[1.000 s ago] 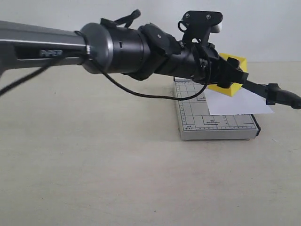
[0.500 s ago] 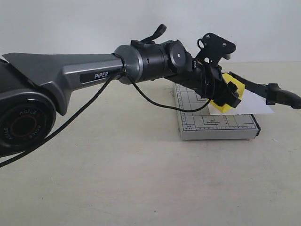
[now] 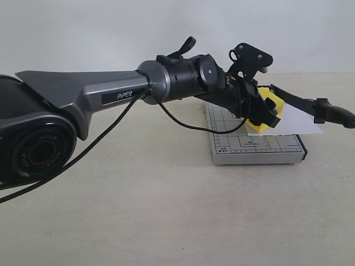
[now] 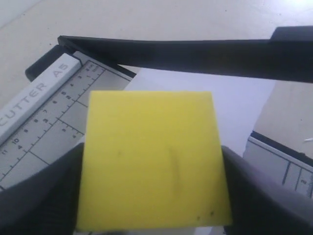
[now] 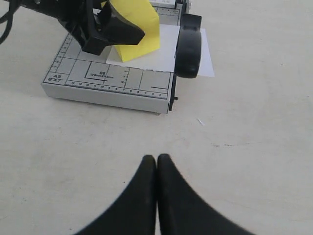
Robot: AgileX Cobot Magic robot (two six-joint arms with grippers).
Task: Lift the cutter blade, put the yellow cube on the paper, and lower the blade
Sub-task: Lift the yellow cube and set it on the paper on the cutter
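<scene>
My left gripper [image 3: 267, 115] is shut on the yellow cube [image 3: 275, 103], with a dark finger on each side of it [image 4: 39, 196]. The cube [image 4: 151, 156] hangs tilted, low over the white paper [image 3: 299, 125]; whether its lower edge touches the sheet I cannot tell. The paper [image 4: 234, 103] lies on the grey gridded board [image 3: 255, 147]. The cutter blade [image 4: 195, 54] is raised above the board's edge, its thick handle [image 3: 333, 114] sticking out toward the right. In the right wrist view the cube [image 5: 139, 29] shows beside the blade handle [image 5: 189, 49]. My right gripper [image 5: 157, 164] is shut and empty, over bare table short of the board [image 5: 107, 81].
The left arm's long grey body [image 3: 83, 94] and its loose black cable [image 3: 183, 119] span the left half of the exterior view. The beige tabletop [image 3: 166, 210] surrounds the board.
The left arm has swung round and brought the yellow cube down closer to the paper, only slightly in the last half second. The blade stays raised.
</scene>
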